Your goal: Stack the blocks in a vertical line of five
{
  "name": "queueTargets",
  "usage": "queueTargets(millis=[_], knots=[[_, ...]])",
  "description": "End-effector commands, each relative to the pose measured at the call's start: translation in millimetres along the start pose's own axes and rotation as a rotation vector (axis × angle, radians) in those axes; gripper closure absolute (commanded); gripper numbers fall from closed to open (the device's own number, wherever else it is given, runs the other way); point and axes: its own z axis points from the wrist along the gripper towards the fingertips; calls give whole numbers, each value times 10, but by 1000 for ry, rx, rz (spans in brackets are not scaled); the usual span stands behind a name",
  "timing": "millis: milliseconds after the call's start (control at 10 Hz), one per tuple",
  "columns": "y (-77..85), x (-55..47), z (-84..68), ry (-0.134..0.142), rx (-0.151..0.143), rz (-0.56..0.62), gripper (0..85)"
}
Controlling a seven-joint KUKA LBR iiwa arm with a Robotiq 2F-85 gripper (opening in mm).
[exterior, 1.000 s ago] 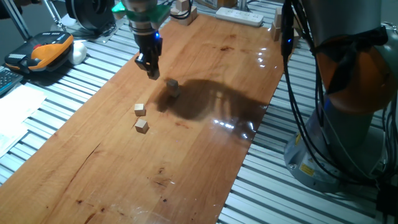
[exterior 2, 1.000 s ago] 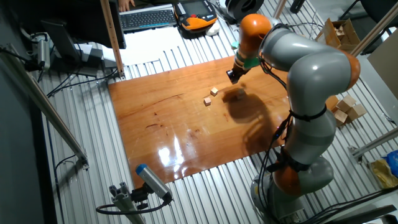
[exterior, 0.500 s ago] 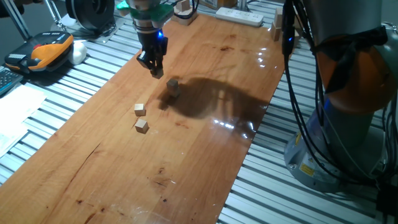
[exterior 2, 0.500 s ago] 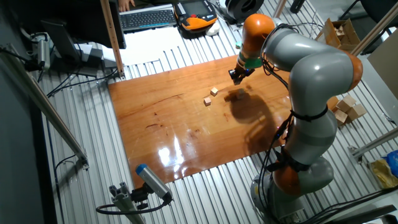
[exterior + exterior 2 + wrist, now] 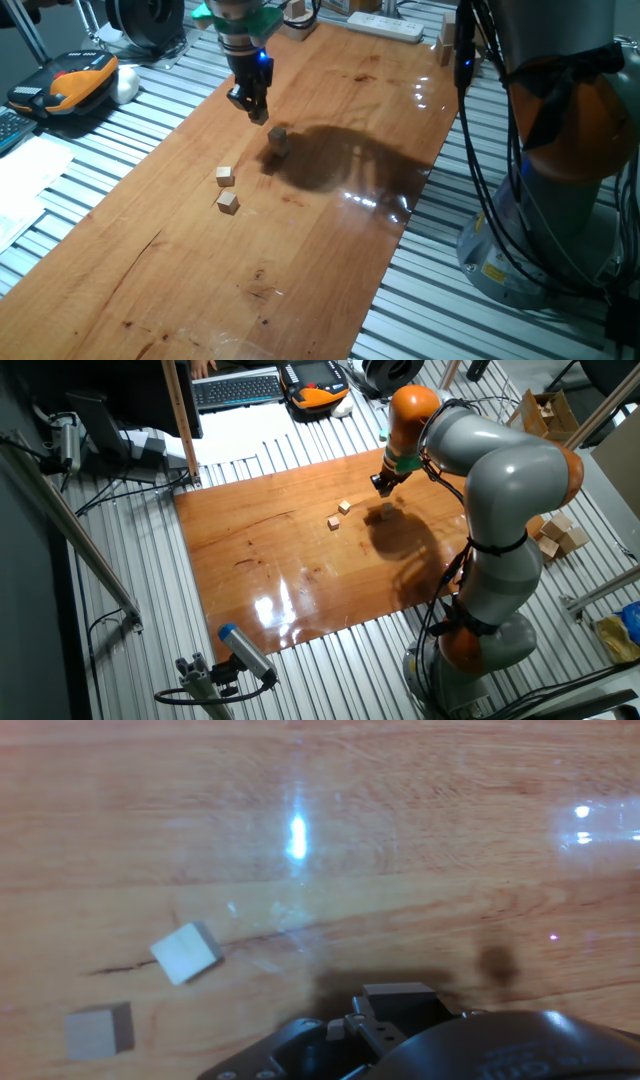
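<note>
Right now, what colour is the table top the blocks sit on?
Reddish-brown wood grain, glossy; the table top shows best in the hand view.

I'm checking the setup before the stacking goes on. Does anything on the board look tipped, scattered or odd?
Nothing looks damaged. Two loose blocks lie apart, slightly askew to each other, and a short stack stands upright in the arm's shadow.

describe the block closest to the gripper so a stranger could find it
Start at the long wooden board and find the dark shadow near its middle. At the shadow's left edge stands a block stack, just below the gripper. Unlike the two single cubes lying apart, it rises taller.
</note>
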Motion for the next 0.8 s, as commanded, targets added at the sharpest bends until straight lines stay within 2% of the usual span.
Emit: queueTargets(millis=[0,300,700], knots=[[-24,12,17,0,0,3,850],[-109,84,91,0,-2,72,850],[-67,119,128,-4,0,161,850]])
